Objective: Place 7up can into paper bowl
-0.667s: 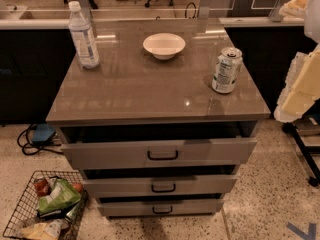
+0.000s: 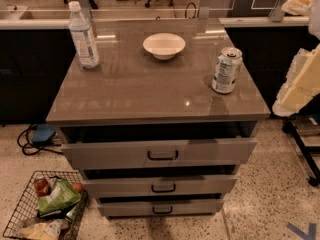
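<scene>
7up can [image 2: 226, 70] upright at 4 o'clock on counter [image 2: 140, 94], near right edge; paper bowl [image 2: 164, 45] at 12 o'clock, well apart. Jaws off counter at 3 o'clock, released. Risk: knocked over edge by sideways approach.

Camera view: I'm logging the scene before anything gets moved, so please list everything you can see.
7up can: one, white and green with a silver top, upright at the right of the cabinet top.
paper bowl: one, cream-white, back centre of the top.
water bottle: one, clear with a white cap, back left.
cabinet: one, grey-brown, three drawers ajar.
wire basket: one, dark, on the floor at lower left, holding packets.
gripper: one, cream, at the right edge beside the cabinet, apart from the can.
</scene>
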`<state>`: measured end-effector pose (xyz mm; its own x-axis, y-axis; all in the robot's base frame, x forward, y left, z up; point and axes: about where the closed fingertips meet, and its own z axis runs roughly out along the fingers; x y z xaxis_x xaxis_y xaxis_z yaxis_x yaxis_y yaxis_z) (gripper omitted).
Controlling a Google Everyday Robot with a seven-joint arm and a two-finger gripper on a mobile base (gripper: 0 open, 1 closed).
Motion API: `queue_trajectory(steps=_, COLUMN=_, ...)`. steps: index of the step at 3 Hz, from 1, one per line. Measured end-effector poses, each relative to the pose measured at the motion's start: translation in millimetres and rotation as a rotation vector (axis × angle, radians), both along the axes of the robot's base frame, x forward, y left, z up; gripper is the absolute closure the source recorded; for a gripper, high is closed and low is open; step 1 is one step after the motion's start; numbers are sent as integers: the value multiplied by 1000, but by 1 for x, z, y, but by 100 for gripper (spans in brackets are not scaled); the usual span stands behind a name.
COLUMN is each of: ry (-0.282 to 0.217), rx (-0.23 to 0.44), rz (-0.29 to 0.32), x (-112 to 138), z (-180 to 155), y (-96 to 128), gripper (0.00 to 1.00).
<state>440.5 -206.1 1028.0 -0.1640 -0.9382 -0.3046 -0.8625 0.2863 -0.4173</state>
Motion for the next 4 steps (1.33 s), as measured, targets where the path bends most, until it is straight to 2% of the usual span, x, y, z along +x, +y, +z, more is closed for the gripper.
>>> queue_trajectory(steps=1, ry=-100, rx=162, rz=-14, x=32, z=-14, y=-35, gripper=0)
queue_trajectory(steps=2, ry=-207, rx=334, rz=-23, x=68, z=-25, y=-58, gripper=0)
queue_trajectory(steps=3, ry=-254, rx=502, rz=-15, x=97, z=-30, y=-60, gripper=0)
queue_trajectory(steps=4, ry=-230, rx=608, rz=-52, x=115, z=-41, y=-63, gripper=0)
